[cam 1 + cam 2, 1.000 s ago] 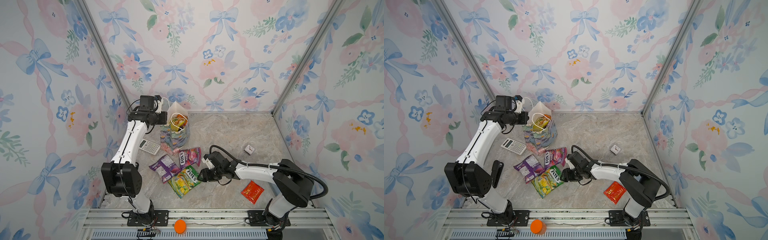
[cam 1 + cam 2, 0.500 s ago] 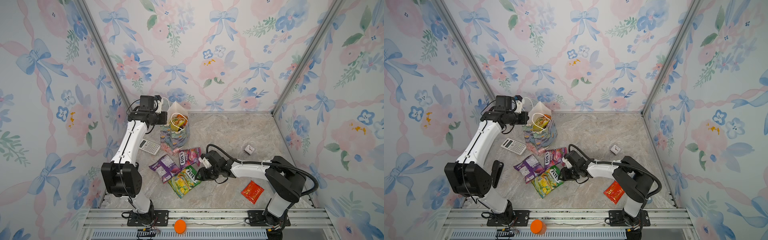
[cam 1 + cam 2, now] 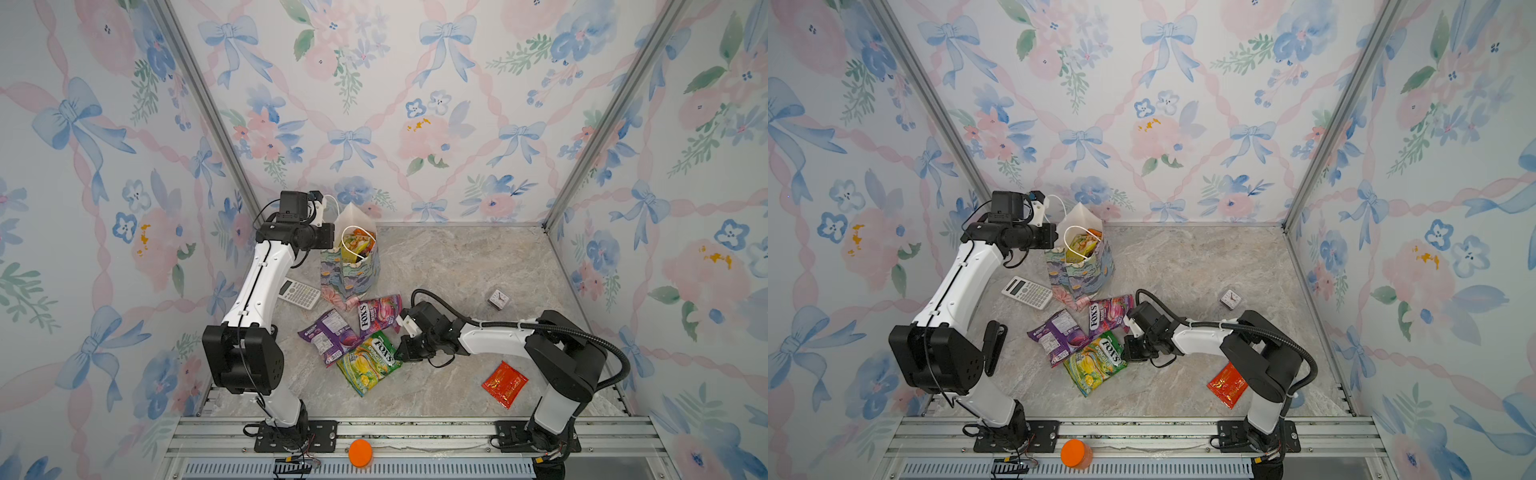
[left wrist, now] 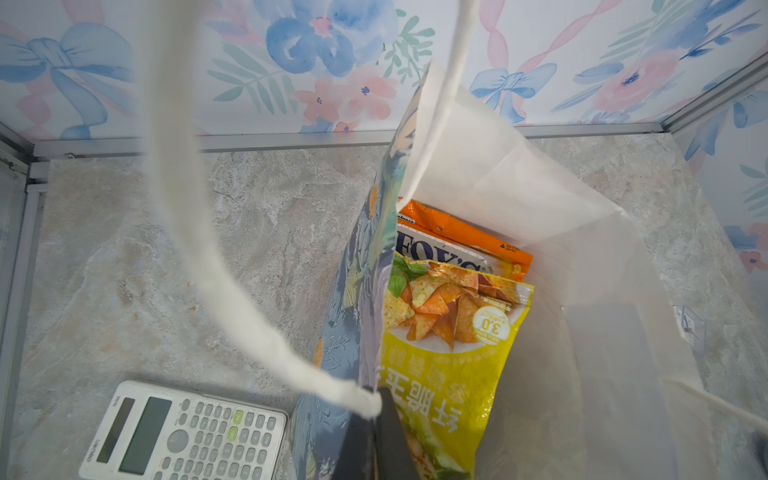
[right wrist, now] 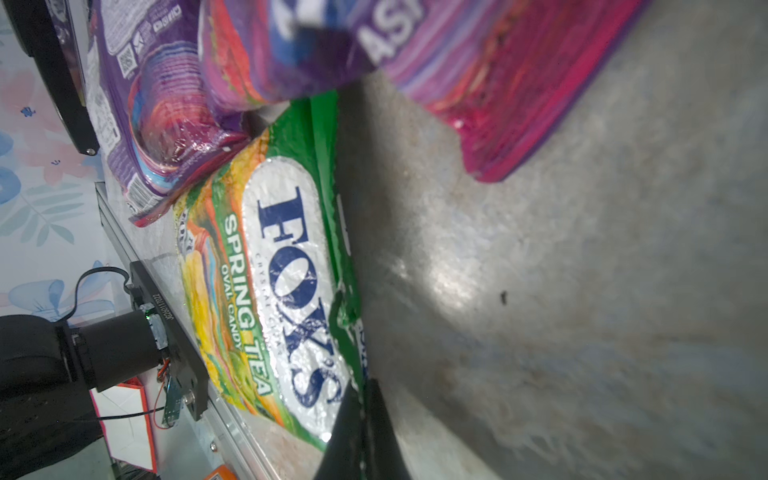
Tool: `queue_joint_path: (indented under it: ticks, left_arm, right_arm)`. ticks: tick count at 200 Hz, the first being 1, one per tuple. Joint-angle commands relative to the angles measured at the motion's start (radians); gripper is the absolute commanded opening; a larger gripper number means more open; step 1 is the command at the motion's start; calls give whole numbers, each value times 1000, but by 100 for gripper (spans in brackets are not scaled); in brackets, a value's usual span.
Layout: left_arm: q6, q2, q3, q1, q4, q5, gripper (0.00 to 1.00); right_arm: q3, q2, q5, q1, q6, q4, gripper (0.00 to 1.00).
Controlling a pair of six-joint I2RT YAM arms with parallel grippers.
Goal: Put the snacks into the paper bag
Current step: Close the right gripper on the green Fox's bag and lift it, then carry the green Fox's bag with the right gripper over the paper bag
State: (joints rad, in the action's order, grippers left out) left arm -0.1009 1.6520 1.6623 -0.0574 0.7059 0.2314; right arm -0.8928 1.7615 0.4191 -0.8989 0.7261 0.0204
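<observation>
Right gripper (image 3: 400, 353) low on tabletop (image 3: 457, 257), clamped on edge of green-yellow packet (image 3: 368, 362). Ahead, beyond that packet: purple packet (image 3: 328, 336). Just beside gripper, toward paper bag (image 3: 351, 276): pink packet (image 3: 379, 312), close against bag foot; no flat lane there. Behind gripper and toward back wall: bare tabletop, only clock (image 3: 498, 298) and red sachet (image 3: 505, 383), both well apart. Left gripper (image 4: 374, 415) pinches bag wall; yellow packet (image 4: 444, 374) and orange packet (image 4: 465, 237) stand just inside it; farther half of bag mouth free. Calculator (image 3: 300, 293) below left gripper, just outside bag.
</observation>
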Motion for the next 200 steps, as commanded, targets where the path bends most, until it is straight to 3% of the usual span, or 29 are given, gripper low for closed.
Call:
queue_joint_path:
  ticks: [1, 81, 200]
  left_arm:
    - [0, -19, -16, 5, 18, -5, 0]
    - [-1, -19, -16, 5, 18, -3, 0]
    - [-4, -15, -14, 5, 18, 4, 0]
  right_arm:
    - [-22, -52, -25, -11, -32, 51, 0]
    - [-41, -239, -157, 6, -169, 260, 0]
    - [-200, -474, -210, 124, -298, 518, 0]
